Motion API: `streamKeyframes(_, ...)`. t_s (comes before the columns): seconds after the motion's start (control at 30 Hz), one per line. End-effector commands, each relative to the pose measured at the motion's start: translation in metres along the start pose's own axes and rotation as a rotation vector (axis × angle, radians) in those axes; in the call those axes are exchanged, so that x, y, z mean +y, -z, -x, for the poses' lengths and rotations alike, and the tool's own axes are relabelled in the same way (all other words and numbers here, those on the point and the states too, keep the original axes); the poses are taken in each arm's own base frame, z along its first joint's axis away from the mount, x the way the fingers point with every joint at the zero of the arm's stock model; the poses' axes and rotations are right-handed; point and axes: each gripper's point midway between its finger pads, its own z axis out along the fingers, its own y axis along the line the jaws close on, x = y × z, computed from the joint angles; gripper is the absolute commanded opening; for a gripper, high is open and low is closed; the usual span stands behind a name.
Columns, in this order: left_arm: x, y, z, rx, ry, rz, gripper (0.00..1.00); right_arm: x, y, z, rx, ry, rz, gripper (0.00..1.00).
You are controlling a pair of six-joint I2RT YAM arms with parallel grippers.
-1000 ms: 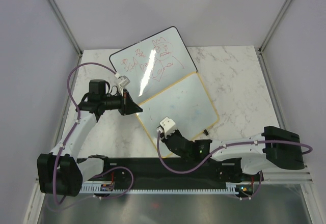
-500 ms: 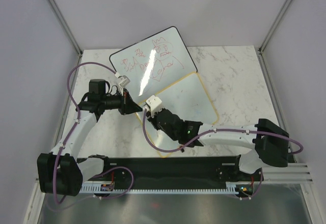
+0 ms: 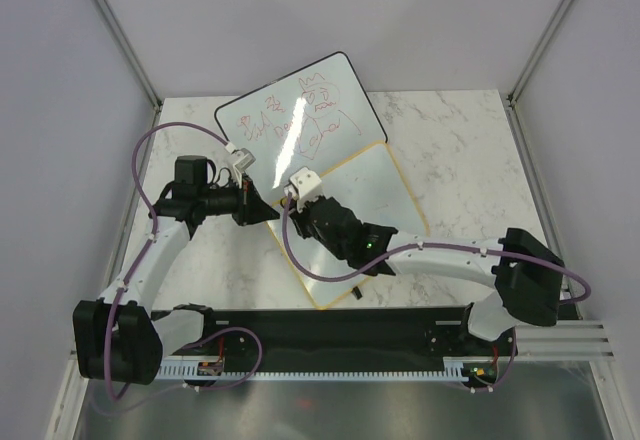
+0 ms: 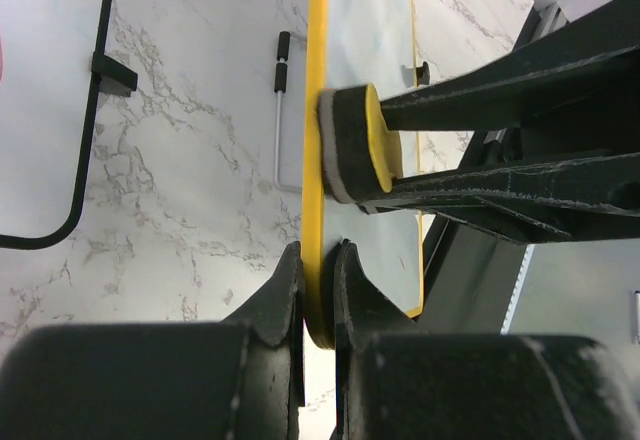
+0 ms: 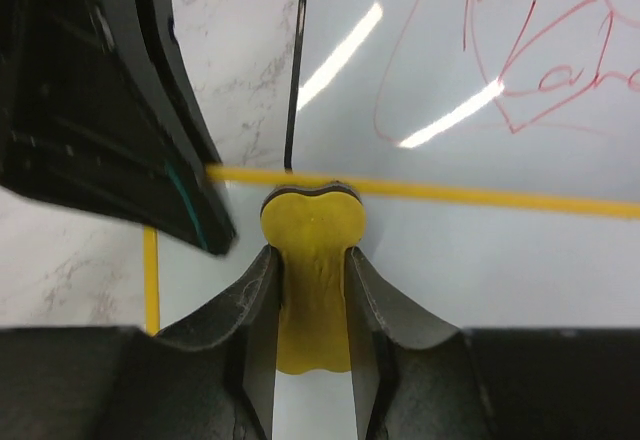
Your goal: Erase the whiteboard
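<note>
Here, our left gripper (image 4: 318,282) has both fingers pressed on the yellow frame of the whiteboard (image 4: 366,50), so it pinches the board by its edge. Just ahead of these fingers, the eraser (image 4: 358,145) sits with its grey felt against the white surface, right beside the frame. Our right gripper (image 5: 311,285) is clamped on this eraser, with one finger on each side of its narrow yellow waist. The whiteboard is held up at a tilt over the marble table (image 4: 190,180). Beyond the right fingertips, just past the yellow frame, we see a bigger black-framed board (image 5: 480,60) with red scribbles.
</note>
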Motion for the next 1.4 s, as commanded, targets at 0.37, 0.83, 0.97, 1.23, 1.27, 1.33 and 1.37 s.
streamKeyframes(0.37,0.008,0.0,0.036,-0.058,-0.273,0.035,0.02,0.033,0.114,-0.223,0.527,0.087,0.118,0.0)
streamKeyframes(0.83,0.006,0.001,0.035,-0.06,-0.264,0.026,0.02,-0.033,0.092,-0.146,0.31,-0.004,-0.172,0.0)
streamKeyframes(0.97,0.007,0.0,0.032,-0.052,-0.253,0.027,0.02,-0.074,0.093,-0.161,0.357,-0.006,-0.282,0.0)
streamKeyframes(1.23,0.008,-0.001,0.028,-0.042,-0.25,0.027,0.02,-0.069,0.088,-0.167,0.383,0.042,-0.27,0.0)
streamKeyframes(1.27,0.008,-0.001,0.027,-0.04,-0.247,0.027,0.02,-0.049,0.087,-0.162,0.366,0.084,-0.219,0.0)
streamKeyframes(1.33,0.009,-0.001,0.028,-0.041,-0.25,0.027,0.02,-0.019,0.081,-0.15,0.315,0.087,-0.13,0.0)
streamKeyframes(1.37,0.009,-0.001,0.028,-0.04,-0.249,0.026,0.02,0.003,0.084,-0.149,0.299,0.1,-0.067,0.0)
